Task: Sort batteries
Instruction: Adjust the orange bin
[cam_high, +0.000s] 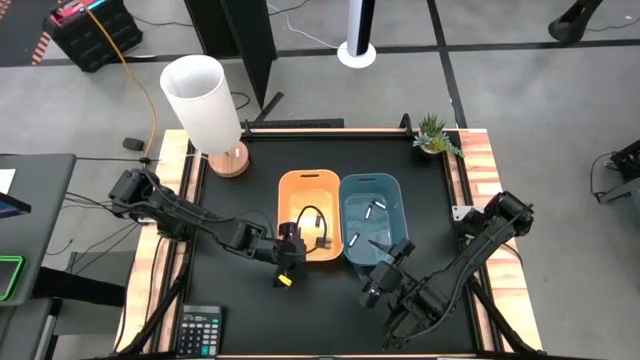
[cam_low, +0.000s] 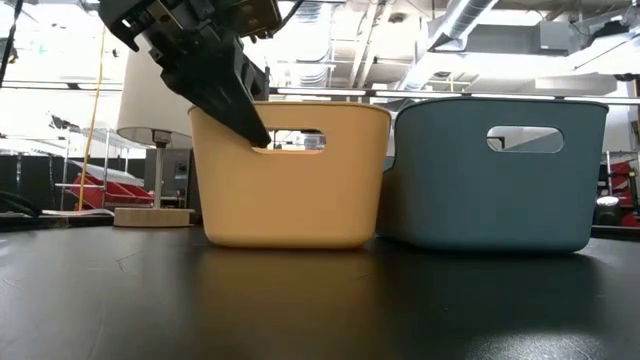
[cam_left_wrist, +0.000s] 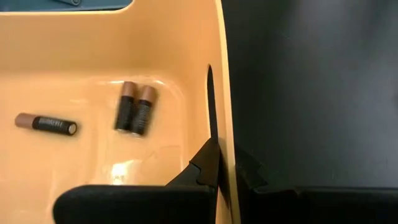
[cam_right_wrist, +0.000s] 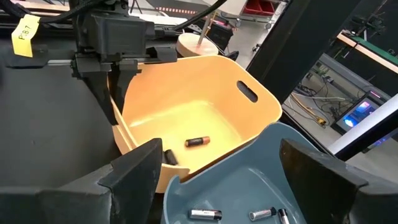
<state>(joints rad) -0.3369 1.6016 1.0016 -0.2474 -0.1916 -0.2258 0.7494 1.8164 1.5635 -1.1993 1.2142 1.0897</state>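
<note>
Three dark batteries with reddish ends (cam_left_wrist: 135, 109) lie on the floor of the orange bin (cam_high: 310, 190); one of them also shows in the right wrist view as a dark battery (cam_right_wrist: 198, 142). Silver batteries (cam_right_wrist: 205, 214) lie in the blue bin (cam_high: 372, 200) beside it. My left gripper (cam_left_wrist: 227, 171) is closed around the orange bin's near wall, left of the handle slot (cam_low: 290, 140), one finger inside and one outside. My right gripper (cam_right_wrist: 227, 180) is wide open above the blue bin's near rim and holds nothing. My left gripper comes down from above over the orange bin's near wall (cam_left_wrist: 222, 149). Its inner finger (cam_left_wrist: 205, 163) lies against the wall's inside face. The outer finger (cam_left_wrist: 249, 177) stands close to the outside face; I cannot tell whether it touches. The bin rests on the table.
A lamp with a white shade (cam_high: 200, 95) and wooden base stands at the far left corner. A small plant (cam_high: 435, 133) sits at the far right corner and a calculator (cam_high: 200, 330) at the near left. The black tabletop (cam_high: 320, 310) spreads in front of the bins.
</note>
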